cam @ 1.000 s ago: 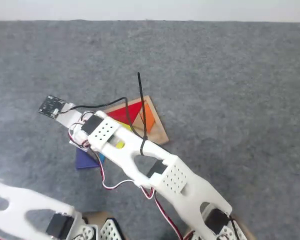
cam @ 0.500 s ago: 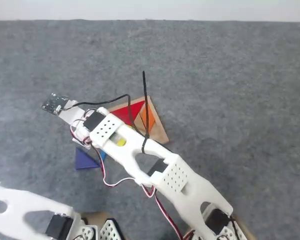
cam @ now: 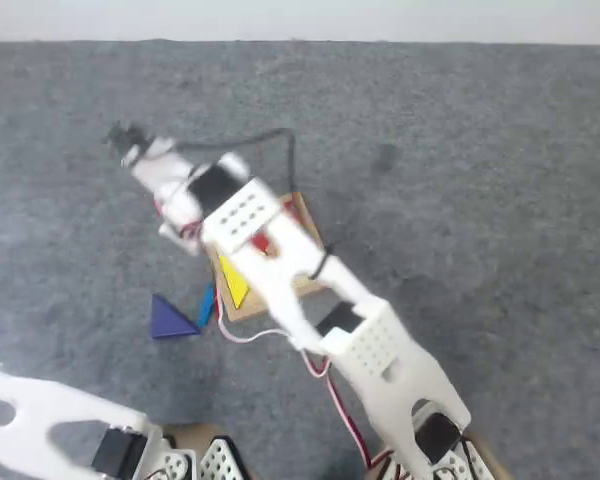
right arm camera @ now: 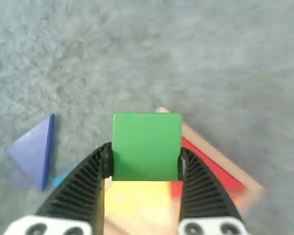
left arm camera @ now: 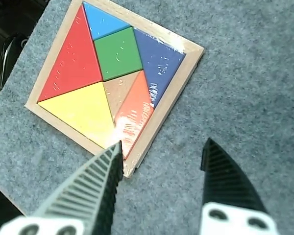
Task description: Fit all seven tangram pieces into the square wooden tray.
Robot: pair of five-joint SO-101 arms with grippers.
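Your right gripper (right arm camera: pixel 145 151) is closed on the green square (right arm camera: pixel 146 132): both jaws press flat against opposite sides of the piece, which sits level between them and clear of the table (cam: pixel 460 150). In that wrist view the square hangs above one corner of the square wooden tray (cam: pixel 250 302), with the red piece (cam: pixel 261 243) and the yellow piece (cam: pixel 233 282) lying in the tray beneath it. From the high view, your right arm (cam: pixel 280 260) stretches across the tray and covers most of it, so you cannot tell from there what else is in it. The dark blue triangle (cam: pixel 168 318) lies flat on the table outside the tray, on its left side. The light blue piece (cam: pixel 206 306) lies between that triangle and the tray, just beside the tray's edge. Your left gripper (left arm camera: pixel 163 147) is partly open with nothing between its jaws. Its own wrist view looks down on a wooden tray packed with coloured pieces, with one jaw tip over the tray's corner and the other over bare table. A second arm (cam: pixel 50 415) lies low at the near left corner of the high view, well apart from the tray.
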